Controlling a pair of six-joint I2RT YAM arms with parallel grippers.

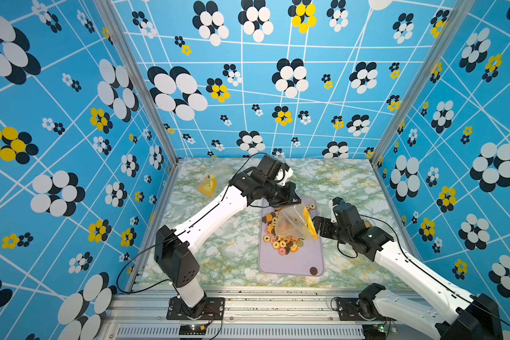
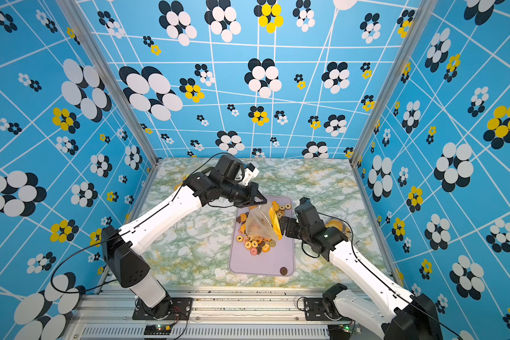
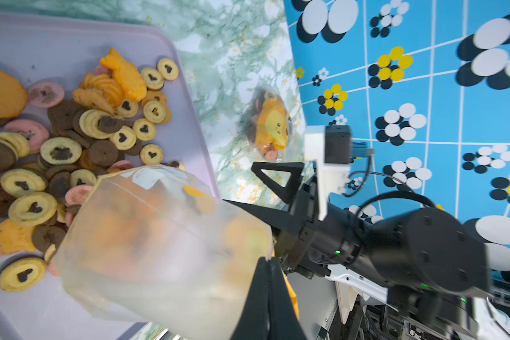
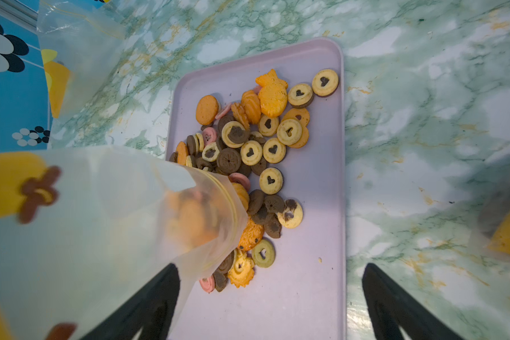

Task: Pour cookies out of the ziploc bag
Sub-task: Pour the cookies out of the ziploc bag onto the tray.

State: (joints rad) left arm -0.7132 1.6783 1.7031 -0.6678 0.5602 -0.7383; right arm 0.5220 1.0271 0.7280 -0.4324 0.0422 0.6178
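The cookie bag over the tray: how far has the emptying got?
Done: a heap of cookies already lies on the lilac tray. In hand: the left gripper is shut on the raised end of the ziploc bag, tipping its mouth down over the heap; the right gripper stands open beside it. Left: some orange and brown cookies show through the plastic near the mouth, so the bag is not empty yet.
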